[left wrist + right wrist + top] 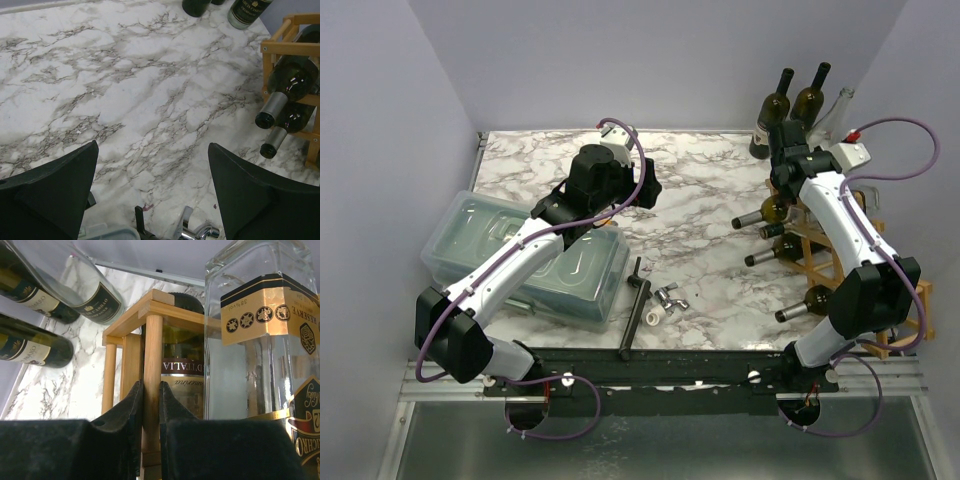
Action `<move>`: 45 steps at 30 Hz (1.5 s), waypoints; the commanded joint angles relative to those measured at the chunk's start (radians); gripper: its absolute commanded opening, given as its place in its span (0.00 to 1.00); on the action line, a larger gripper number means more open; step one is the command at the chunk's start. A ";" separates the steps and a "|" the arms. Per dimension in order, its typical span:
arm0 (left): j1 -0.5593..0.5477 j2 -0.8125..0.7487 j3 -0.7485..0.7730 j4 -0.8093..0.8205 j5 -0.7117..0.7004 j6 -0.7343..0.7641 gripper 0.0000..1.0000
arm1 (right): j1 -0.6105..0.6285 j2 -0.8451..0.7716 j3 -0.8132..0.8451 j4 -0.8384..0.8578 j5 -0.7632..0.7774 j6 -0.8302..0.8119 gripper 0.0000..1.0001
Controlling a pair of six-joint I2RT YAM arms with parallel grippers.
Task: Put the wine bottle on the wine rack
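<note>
Nearest the bases, well left of the wine rack [267,65]: one clear lidded bin [480,235], one black bar [633,305], a couple of small metal bits [670,297], too small to name; further in, left gripper [152,149] over bare marble, well left of the rack, fingers spread wide, holding nothing; in the rack, four racked bottles [782,250] counted from above, lying flat, necks pointing left out of the cells; at the rack's far end, right gripper [150,386], fingers pressed almost together, a rack post showing in the slit, pinched or merely behind: cannot tell; just beyond the rack's far end, three standing wine bottles [808,100] counted from above, two dark and one clear, long axes upright; probably the next one to fetch among these, so just past the right gripper, far nearer to it than to the left; to be tipped from upright to flat before entering a free cell.
</note>
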 commanded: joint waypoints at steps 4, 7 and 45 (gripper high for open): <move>-0.004 0.007 0.030 0.000 0.016 -0.002 0.92 | -0.005 -0.031 0.041 0.218 0.120 0.019 0.01; -0.003 0.005 0.030 0.000 0.011 0.001 0.92 | -0.005 -0.026 0.052 0.213 0.129 0.057 0.01; 0.014 0.001 0.035 -0.001 0.032 -0.012 0.92 | -0.005 0.062 0.125 0.416 0.237 0.142 0.01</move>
